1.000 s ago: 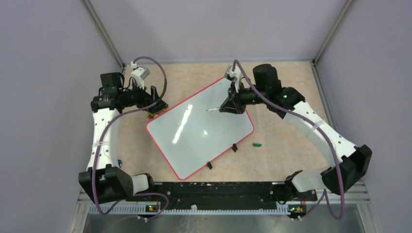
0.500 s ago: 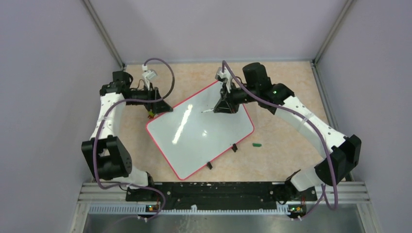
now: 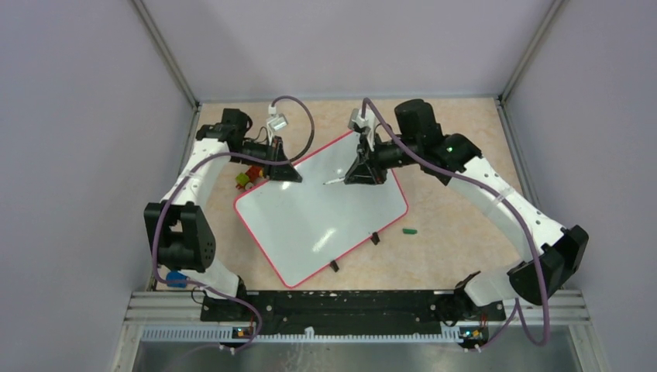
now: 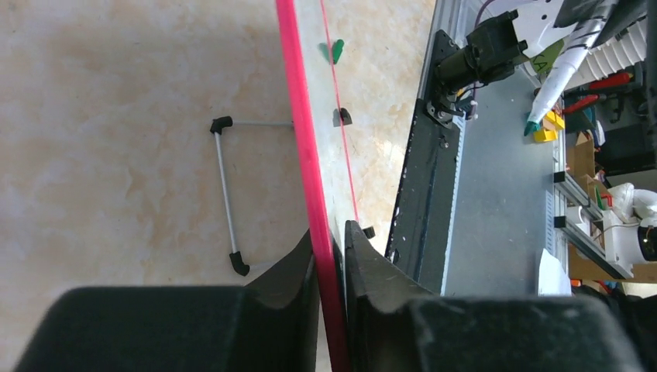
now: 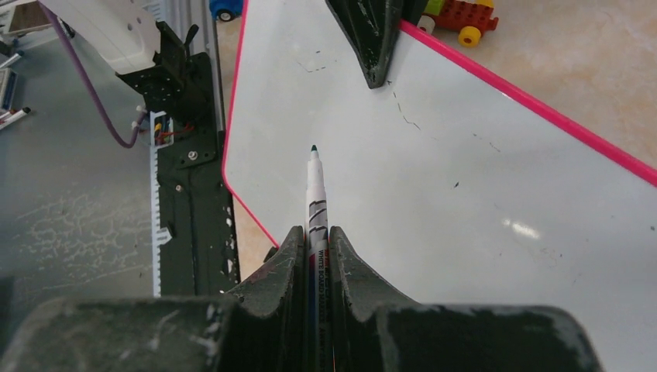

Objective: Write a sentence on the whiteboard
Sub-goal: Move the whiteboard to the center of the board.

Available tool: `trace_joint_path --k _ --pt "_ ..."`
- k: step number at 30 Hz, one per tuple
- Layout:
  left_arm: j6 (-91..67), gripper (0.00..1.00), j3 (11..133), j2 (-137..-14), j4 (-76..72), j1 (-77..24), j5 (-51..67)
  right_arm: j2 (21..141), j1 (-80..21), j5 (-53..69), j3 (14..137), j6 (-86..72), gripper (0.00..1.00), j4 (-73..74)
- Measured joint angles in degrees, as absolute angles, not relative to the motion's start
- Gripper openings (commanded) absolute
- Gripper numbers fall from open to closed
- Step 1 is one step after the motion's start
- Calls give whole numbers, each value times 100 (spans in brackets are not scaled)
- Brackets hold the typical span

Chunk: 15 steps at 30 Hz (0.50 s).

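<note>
Wrist views: L fingers (image 4: 293,277) nearly closed, tight on whiteboard (image 4: 299,116) rim; R fingers (image 5: 280,271) tight round marker (image 5: 315,194).

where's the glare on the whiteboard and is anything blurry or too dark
top external: one soft bright streak low on the whiteboard, otherwise even light; right wrist: a small glare spot right of the marker, tip sharp, the right gripper dark and soft; left wrist: the glossy board mirrors the table, the left gripper underexposed on the rim.
</note>
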<state>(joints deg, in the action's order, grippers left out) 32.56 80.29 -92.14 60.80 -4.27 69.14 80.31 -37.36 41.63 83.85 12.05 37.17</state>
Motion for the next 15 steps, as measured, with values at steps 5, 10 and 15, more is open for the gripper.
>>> trace_joint_path --k 5,10,15 --pt "3011 10 8143 -9266 6010 -633 6873 7979 -3736 4353 8453 1247 0 3806" --pt "2880 8 8285 -9382 5959 -843 6792 7979 -3736 4475 8455 1251 0 3911" --pt "2637 26 8348 -9452 5784 -1068 6705 7979 -3736 4552 8453 1302 0 3992"
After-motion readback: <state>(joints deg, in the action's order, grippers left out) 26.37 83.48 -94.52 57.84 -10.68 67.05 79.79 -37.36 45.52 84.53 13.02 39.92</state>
